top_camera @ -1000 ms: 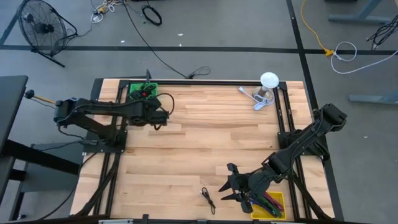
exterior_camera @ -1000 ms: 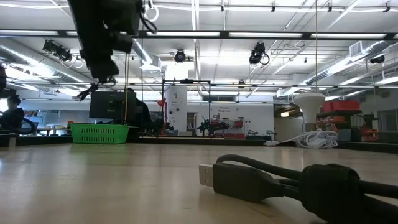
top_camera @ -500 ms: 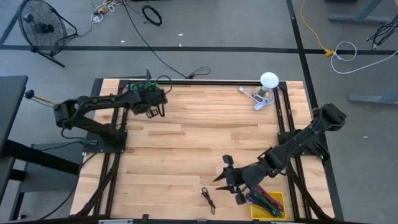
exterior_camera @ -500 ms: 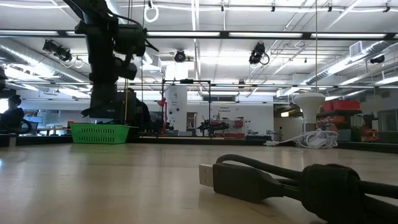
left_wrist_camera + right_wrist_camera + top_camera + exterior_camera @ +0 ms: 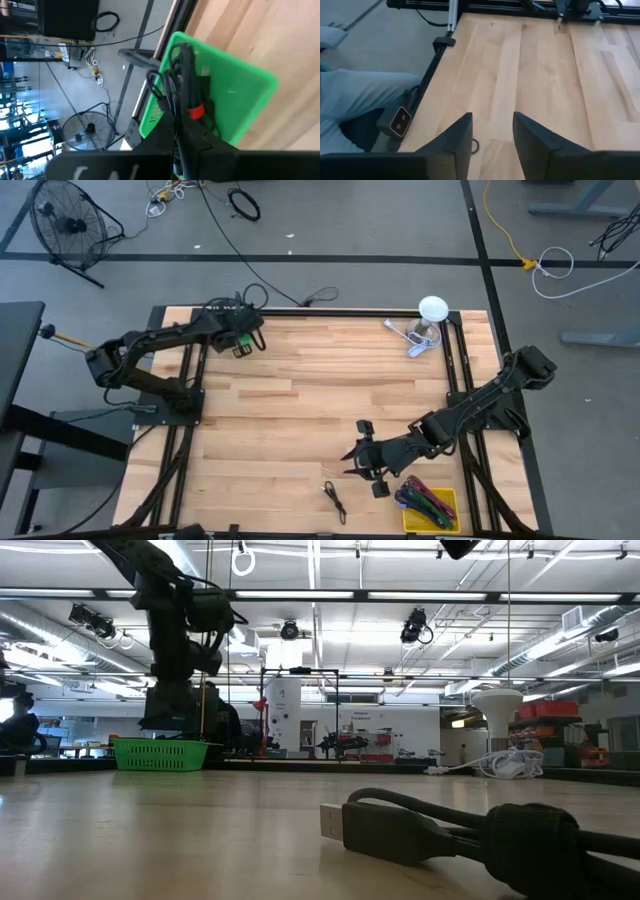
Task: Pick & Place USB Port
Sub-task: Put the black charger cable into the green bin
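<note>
Nearest the low camera, a black USB cable [image 5: 480, 835] lies on the wooden table [image 5: 330, 395], its plug bare and untouched. Just beside it in the high view, the right gripper [image 5: 366, 457] has swung off the yellow tray [image 5: 440, 502] toward the table's middle, fingers spread and empty. At the far corner, the left gripper [image 5: 243, 338] has travelled over the green basket [image 5: 235, 100], fingers pressed together, pinching a black cable [image 5: 182, 70] above it. That delivery looks near release; the next pick seems to be starting.

light: bright, even, ceiling strips | shadows: soft | blur: near cable [image 5: 480, 835] | glare: none
</note>
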